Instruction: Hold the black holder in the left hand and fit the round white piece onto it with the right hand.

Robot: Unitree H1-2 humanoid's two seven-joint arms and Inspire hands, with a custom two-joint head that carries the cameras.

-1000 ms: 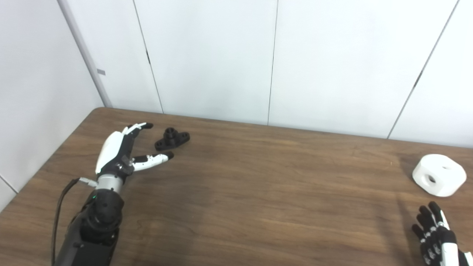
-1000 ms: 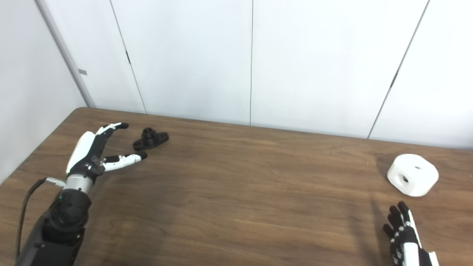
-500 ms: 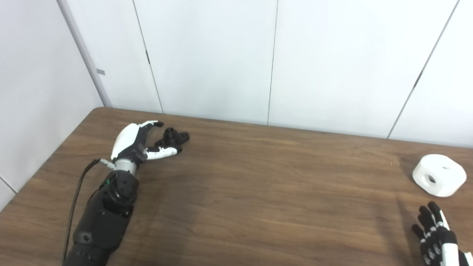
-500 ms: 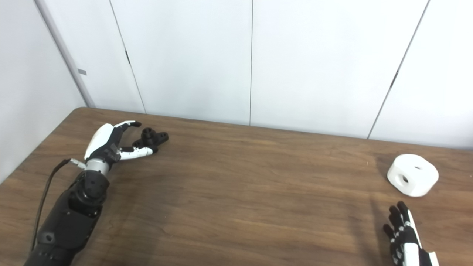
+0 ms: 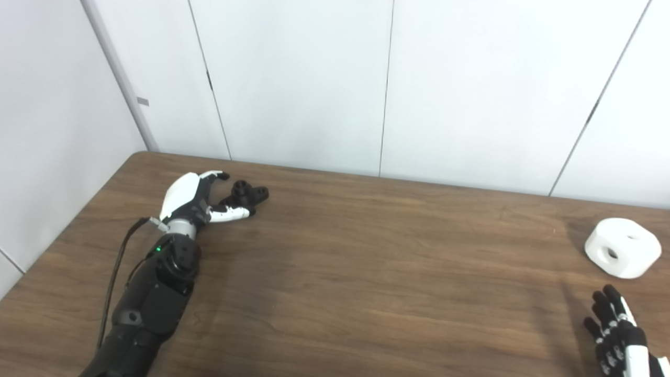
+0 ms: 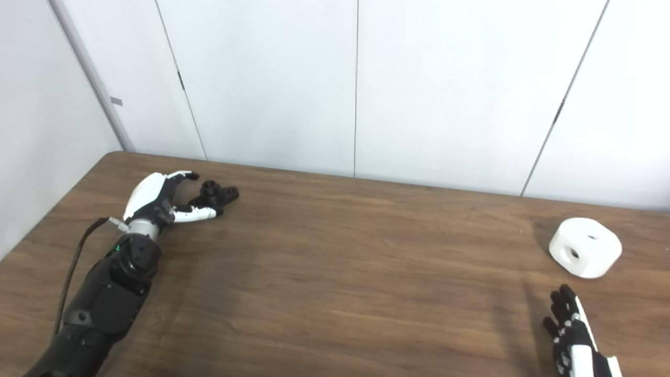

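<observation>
Right hand [image 5: 617,335]: nearest to us, at the bottom right corner. We see black fingers [image 6: 562,309] with white segments, spread and pointing away, grasping nothing. It sits near the white piece without touching it.

Left forearm [image 5: 152,303]: we see one black, glossy casing with a small green light and a thin dark cable looping along its outer side.

Table [image 5: 366,272]: one brown wood-grain top, matte, with rounded far-left corner.

White piece [image 5: 622,254]: one round, thick, smooth puck lying flat on the table at the right. We count one hole in its side wall and recesses in its top face.

Left hand [image 5: 191,201]: white shell on the back, black and white fingers. It is closing, fingers curled in; the thumb [image 5: 230,213] lies along the near side of the black holder and the other fingers [image 6: 180,176] curve over toward its far left side. We cannot tell whether any of them touch it.

Black holder [image 5: 246,193]: one matte black part on the table at far left, made of a flat elongated base with a short round post standing upright.

Wall [image 5: 314,78]: smooth white panels with thin dark vertical seams, behind the table.

View difference: we see the same objects in both views; the right eye view shows more table to the right of the white piece.
</observation>
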